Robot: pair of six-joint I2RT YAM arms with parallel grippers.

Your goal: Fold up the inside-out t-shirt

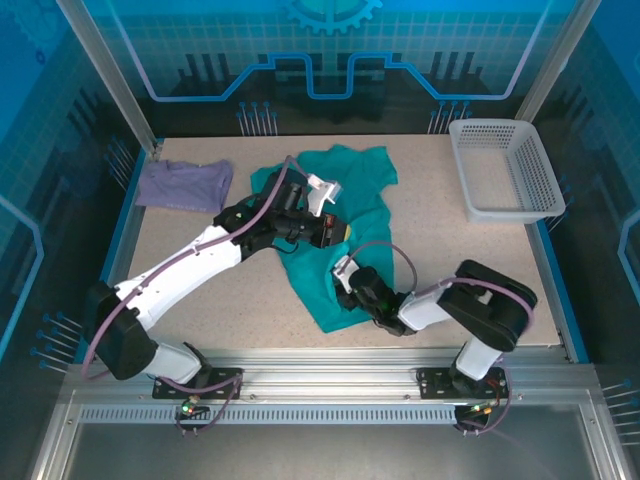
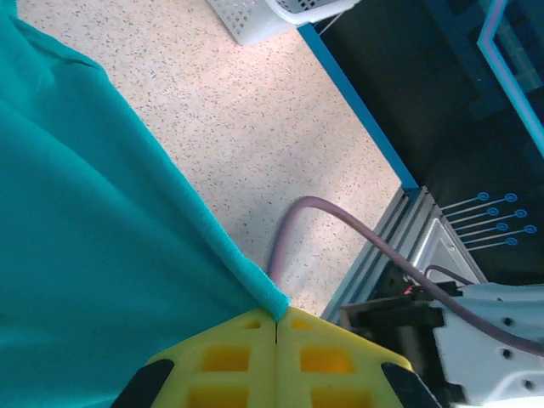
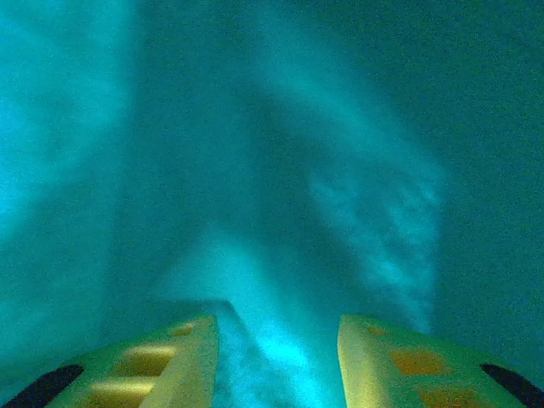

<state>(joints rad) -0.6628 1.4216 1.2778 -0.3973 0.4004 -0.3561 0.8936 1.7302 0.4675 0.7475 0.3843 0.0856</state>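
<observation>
The teal-green inside-out t-shirt lies crumpled across the middle of the table, one end trailing toward the near edge. My left gripper hovers over its centre. In the left wrist view its yellow fingers are pressed together, and the left gripper is shut on the shirt's rolled hem. My right gripper pokes into the shirt's near part from the right. Seen from the right wrist, the right gripper stands open with teal cloth all around and a fold lying between the fingers.
A smaller lavender shirt lies at the back left. A white mesh basket stands at the back right, its corner also at the top of the left wrist view. Speckled tabletop shows between the shirt and the basket.
</observation>
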